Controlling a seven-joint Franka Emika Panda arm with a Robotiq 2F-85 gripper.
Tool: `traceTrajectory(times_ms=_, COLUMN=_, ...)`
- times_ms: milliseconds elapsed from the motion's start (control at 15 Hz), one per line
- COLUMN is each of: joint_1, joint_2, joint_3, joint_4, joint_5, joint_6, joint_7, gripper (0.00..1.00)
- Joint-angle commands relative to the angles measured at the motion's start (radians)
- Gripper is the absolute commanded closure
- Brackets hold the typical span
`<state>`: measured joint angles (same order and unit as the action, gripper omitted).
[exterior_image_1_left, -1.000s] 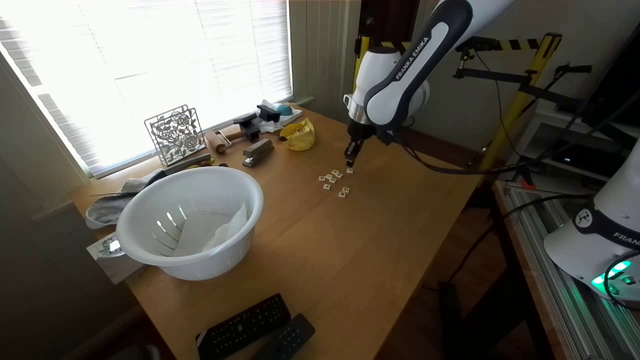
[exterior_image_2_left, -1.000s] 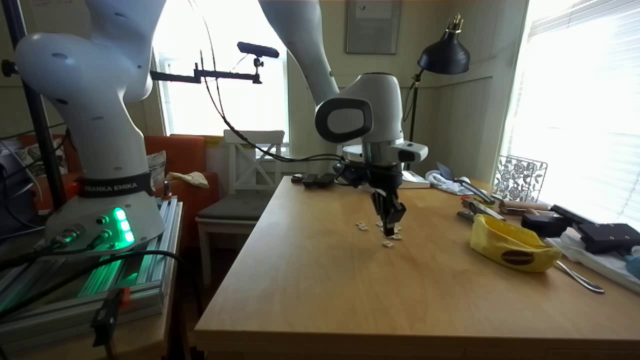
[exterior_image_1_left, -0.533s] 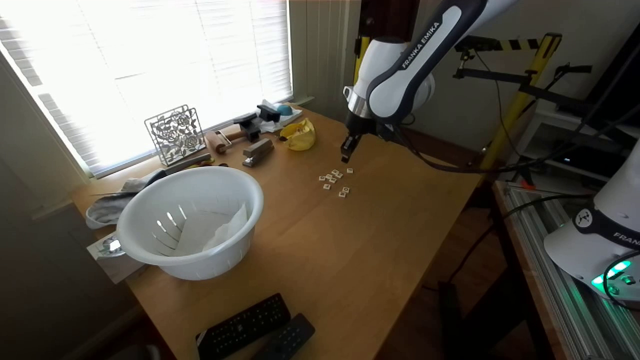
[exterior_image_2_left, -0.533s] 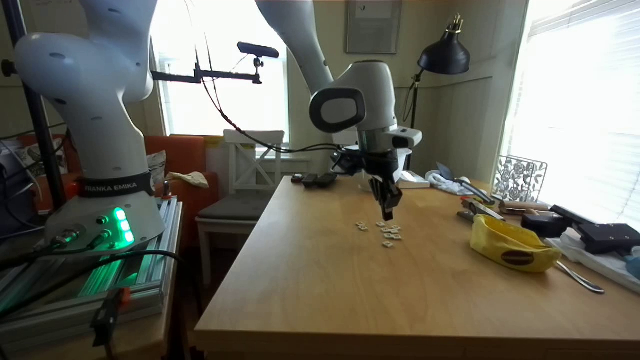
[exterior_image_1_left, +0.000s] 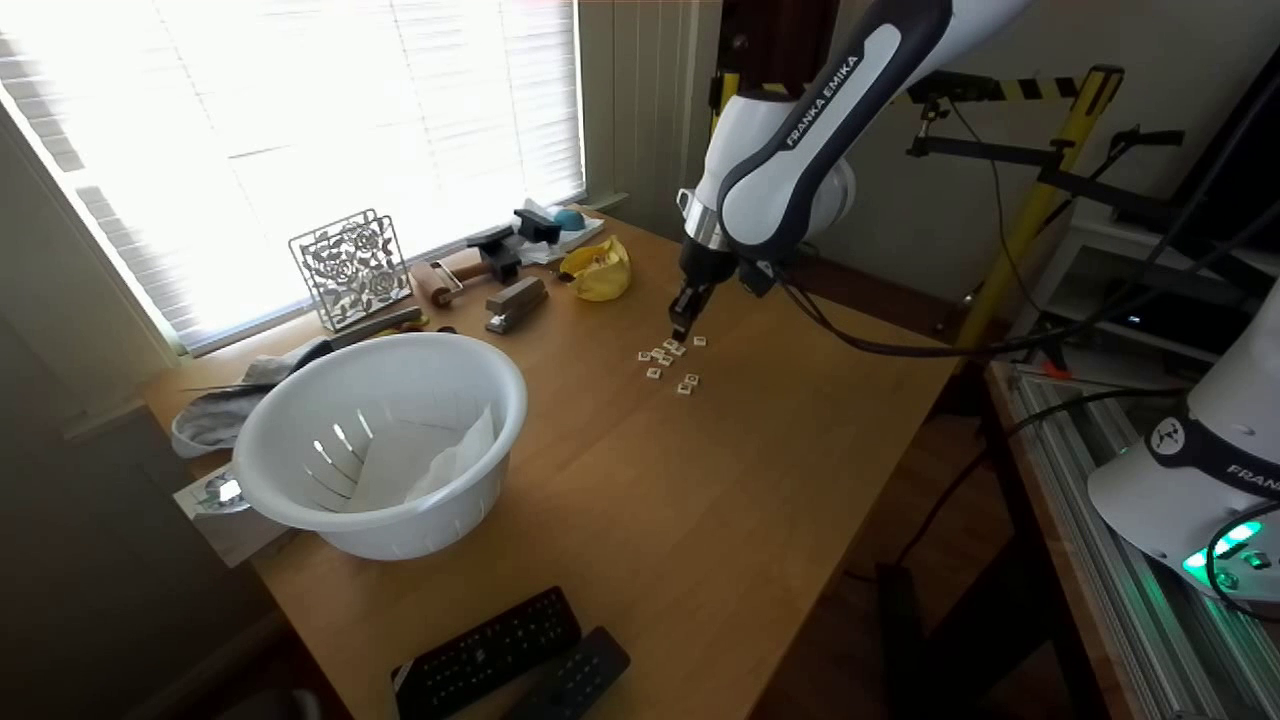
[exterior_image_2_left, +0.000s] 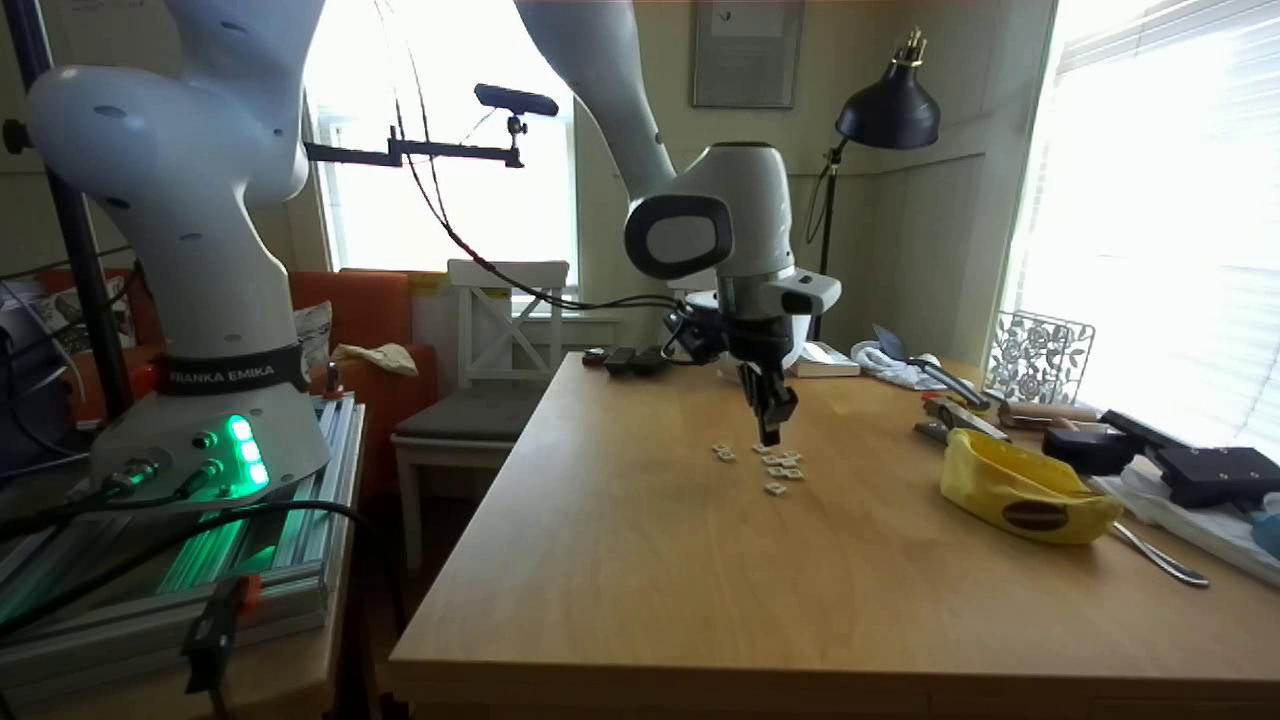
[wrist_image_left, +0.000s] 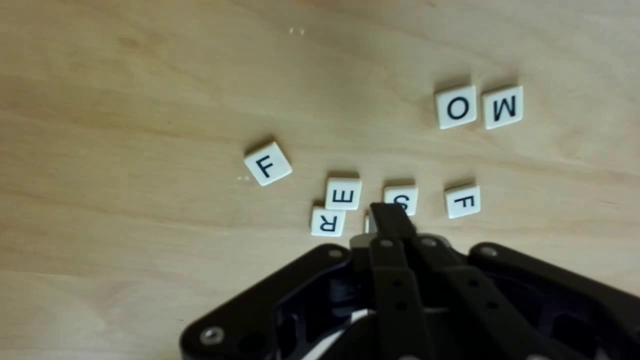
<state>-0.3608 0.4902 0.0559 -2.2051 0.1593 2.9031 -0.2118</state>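
S tile (wrist_image_left: 401, 194) lies on table (wrist_image_left: 150, 280) just past tips of my pincer (wrist_image_left: 395, 219) in wrist view, partly hidden by them; square, no long axis. Jaws pressed together, nothing seen in grip; whether tips touch tile, hard to tell. E tile (wrist_image_left: 343, 193), R tile (wrist_image_left: 328, 222) just left of tips. Farther off: yellow pouch (exterior_image_2_left: 1020, 492).

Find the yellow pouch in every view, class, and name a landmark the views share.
In an exterior view: yellow pouch, above and slightly left of centre.
In an exterior view: yellow pouch, well right of and below centre.
Wrist view: not in it.
Shared landmark: the letter tiles, visible in all three.
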Motion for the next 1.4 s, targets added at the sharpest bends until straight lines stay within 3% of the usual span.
traceTrajectory(times_ms=0, joint_1=-0.001, joint_2=0.048, joint_3=-0.005, joint_4=0.052, joint_5=0.028, joint_6=-0.021, joint_7=0.036, gripper=1.0)
traceTrajectory(times_ms=800, joint_1=-0.011, joint_2=0.103, joint_3=-0.006, joint_4=0.094, joint_5=0.052, joint_6=-0.034, joint_7=0.117, gripper=1.0)
traceTrajectory(times_ms=1333, joint_1=-0.018, joint_2=0.11, joint_3=-0.007, joint_4=0.088, joint_5=0.029, joint_6=-0.064, joint_7=0.08, gripper=1.0)
